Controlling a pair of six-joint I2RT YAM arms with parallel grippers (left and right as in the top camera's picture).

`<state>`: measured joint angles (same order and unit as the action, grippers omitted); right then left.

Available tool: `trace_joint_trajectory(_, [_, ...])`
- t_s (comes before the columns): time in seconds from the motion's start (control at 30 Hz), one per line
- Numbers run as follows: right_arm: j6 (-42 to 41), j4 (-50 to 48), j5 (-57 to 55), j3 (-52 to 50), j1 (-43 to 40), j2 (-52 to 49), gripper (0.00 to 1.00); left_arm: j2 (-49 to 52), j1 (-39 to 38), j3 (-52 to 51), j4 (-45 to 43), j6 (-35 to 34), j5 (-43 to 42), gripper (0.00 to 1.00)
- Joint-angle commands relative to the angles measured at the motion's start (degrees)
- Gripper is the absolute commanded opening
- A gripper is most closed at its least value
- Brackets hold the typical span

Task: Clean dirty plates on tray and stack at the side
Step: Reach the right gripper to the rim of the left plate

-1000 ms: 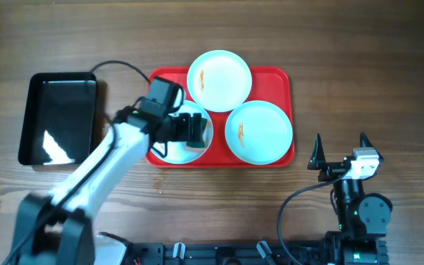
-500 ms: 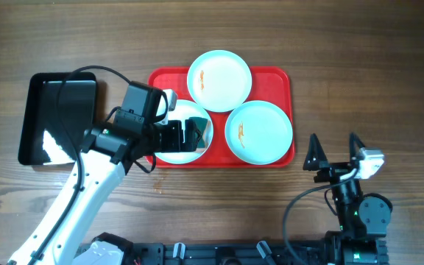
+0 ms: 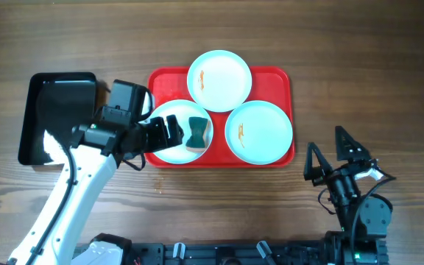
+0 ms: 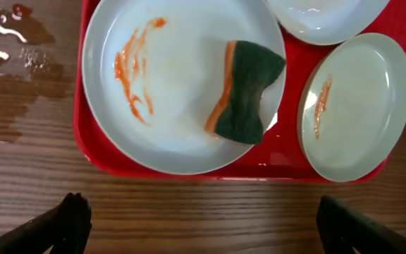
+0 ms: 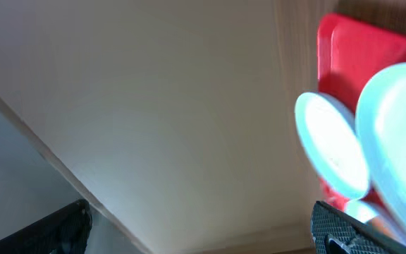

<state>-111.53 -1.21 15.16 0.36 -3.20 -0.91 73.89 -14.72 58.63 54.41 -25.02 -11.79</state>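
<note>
L arm: reaches in from your lower left, wrist beside the red tray [image 3: 290,82]. The left gripper [image 3: 165,133] hovers at the sponge plate's [image 4: 175,70] left edge.
L jaws: wide apart, empty.
R arm: parked right of the tray. The right gripper [image 3: 333,156] is tilted up, jaws spread wide, empty.
Plates: all 3 on the tray: sponge plate, back plate [image 3: 219,79], right plate [image 3: 259,131], each w/ orange smears.
Sponge [image 4: 244,93]: lies on its plate's right side.
Hard to see: R wrist view is blurred, w/ tray & plates cut off at its edge. L arm hides part of the black tray [image 3: 57,110].
</note>
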Motion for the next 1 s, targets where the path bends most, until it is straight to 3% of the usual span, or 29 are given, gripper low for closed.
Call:
trace_joint_trajectory(0.0, [-6.99, -0.24, 3.21, -0.04, 0.02, 0.15, 1.0, 0.37, 0.33, 0.24, 0.52, -1.38, 0.52, 1.0])
trace_joint_trajectory(0.1, [-3.37, -1.01, 9.18, -0.02, 0.02, 0.15, 1.0, 0.37, 0.33, 0.2, 0.61, -1.38, 0.5, 1.0])
trace_joint_trajectory(0.23, [32.48, -9.46, 16.04, 0.07, 0.02, -0.02, 1.0, 0.37, 0.33, 0.2, 0.11, -1.38, 0.52, 1.0])
trace_joint_trajectory(0.27, [37.03, -10.08, 18.36, 0.55, 0.02, -0.15, 1.0, 0.37, 0.33, 0.2, 0.11, -1.38, 0.52, 1.0])
trace_joint_trajectory(0.47, [50.29, -6.23, 19.91, 9.53, 0.02, -5.22, 1.0, 0.37, 0.33, 0.2, -0.61, -1.4, 0.5, 1.0])
trace_joint_trajectory(0.73, [83.97, 22.53, 24.2, 38.49, 0.02, -32.39, 0.99, 0.39, 0.33, 0.2, -0.85, -1.4, 0.55, 1.0])
trace_joint_trajectory(0.87, [99.06, 45.92, 24.22, 61.44, 2.36, -51.47, 0.99, 0.39, 0.33, 0.2, -1.42, -2.29, 0.59, 1.0])
trace_joint_trajectory(0.97, [104.1, 62.71, 15.3, 77.83, 8.0, -64.0, 1.0, 0.39, 0.33, 0.2, -1.42, -4.44, 1.51, 1.0])
